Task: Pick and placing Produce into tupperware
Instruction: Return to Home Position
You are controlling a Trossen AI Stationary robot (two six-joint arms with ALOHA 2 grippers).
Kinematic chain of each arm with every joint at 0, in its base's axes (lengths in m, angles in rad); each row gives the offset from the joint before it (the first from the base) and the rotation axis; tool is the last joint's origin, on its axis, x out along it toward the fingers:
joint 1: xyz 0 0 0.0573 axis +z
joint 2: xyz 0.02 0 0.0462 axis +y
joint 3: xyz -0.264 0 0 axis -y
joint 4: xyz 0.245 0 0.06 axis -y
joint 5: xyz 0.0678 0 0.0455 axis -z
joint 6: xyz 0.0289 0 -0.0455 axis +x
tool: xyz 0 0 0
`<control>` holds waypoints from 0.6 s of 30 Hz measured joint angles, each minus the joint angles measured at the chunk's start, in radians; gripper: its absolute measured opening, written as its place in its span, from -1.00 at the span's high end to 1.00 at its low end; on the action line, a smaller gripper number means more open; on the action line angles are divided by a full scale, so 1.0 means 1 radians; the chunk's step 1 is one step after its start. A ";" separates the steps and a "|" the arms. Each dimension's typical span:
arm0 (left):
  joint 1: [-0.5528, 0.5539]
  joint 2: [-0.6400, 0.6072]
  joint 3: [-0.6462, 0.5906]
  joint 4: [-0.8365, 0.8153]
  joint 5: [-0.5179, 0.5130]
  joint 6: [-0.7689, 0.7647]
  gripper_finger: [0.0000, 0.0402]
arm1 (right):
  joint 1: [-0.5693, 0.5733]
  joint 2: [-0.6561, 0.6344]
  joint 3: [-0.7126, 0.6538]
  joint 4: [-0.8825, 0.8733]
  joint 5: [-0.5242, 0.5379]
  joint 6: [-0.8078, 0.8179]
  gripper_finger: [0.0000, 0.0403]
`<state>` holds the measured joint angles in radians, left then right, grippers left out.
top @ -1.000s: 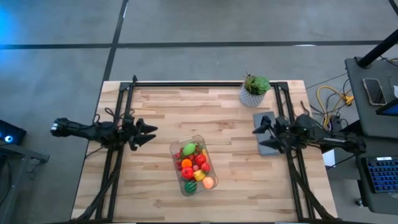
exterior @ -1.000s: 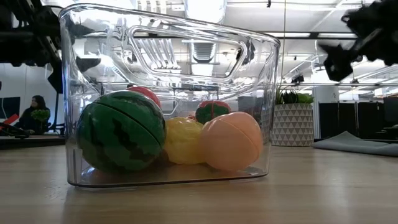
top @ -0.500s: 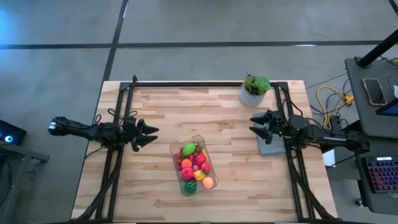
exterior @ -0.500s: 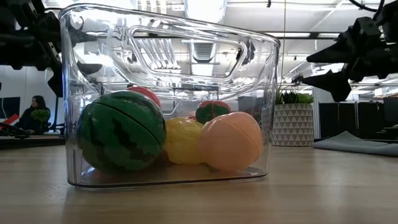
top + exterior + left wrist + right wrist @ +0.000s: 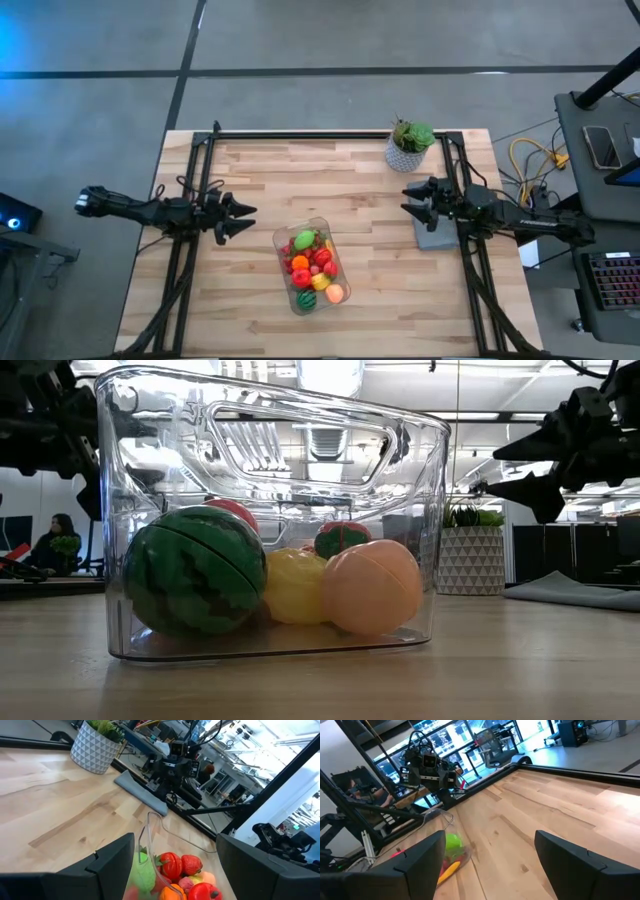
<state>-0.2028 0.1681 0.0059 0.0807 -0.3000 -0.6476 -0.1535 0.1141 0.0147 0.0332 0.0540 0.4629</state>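
The clear tupperware [image 5: 313, 265] stands on its base near the table's middle, toward the near edge, filled with toy produce [image 5: 312, 268]: a watermelon [image 5: 193, 571], a yellow piece, a peach-coloured piece, red strawberries and a green piece [image 5: 144, 872]. My left gripper [image 5: 240, 212] is open, raised above the table left of the tupperware, touching nothing. My right gripper [image 5: 408, 202] is open too, raised over the table's right side above the grey slab, far from the tupperware [image 5: 445, 845].
A potted plant in a white patterned pot [image 5: 409, 145] stands at the table's far right. A flat grey slab [image 5: 430, 225] lies by the right edge under the right arm. Black frame rails run along the left, right and far edges.
My right gripper has swung from lying over the grey slab toward the table's far edge and a little toward the table's middle. My left gripper has lowered slightly. The tupperware and its produce have stayed put.
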 joint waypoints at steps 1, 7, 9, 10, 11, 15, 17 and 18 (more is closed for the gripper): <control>0.000 0.002 0.000 0.000 0.000 0.000 -0.33 | 0.000 0.000 0.000 0.000 0.000 0.000 -0.48; 0.000 0.008 0.000 0.000 0.000 0.000 -0.33 | 0.000 0.000 0.000 0.000 0.000 0.000 -0.46; 0.000 0.006 0.000 0.000 0.000 0.000 -0.33 | 0.000 0.000 0.000 0.000 0.000 0.000 -0.47; 0.000 0.006 -0.001 0.000 0.000 0.000 -0.33 | 0.000 0.000 0.000 0.000 0.000 0.000 -0.48; 0.000 0.006 -0.001 0.001 0.000 0.000 -0.33 | 0.000 0.000 0.000 0.000 0.000 0.000 -0.48; 0.000 0.008 -0.001 0.000 0.000 0.000 -0.33 | 0.000 0.000 0.000 0.000 0.000 0.000 -0.48; 0.000 0.008 -0.001 0.000 0.000 0.000 -0.33 | 0.000 0.000 0.000 0.000 0.000 0.000 -0.47; 0.000 0.008 -0.001 0.000 0.000 0.000 -0.33 | 0.000 0.000 0.000 0.000 0.000 0.000 -0.48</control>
<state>-0.2026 0.1758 0.0050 0.0811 -0.3000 -0.6473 -0.1535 0.1139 0.0147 0.0334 0.0540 0.4629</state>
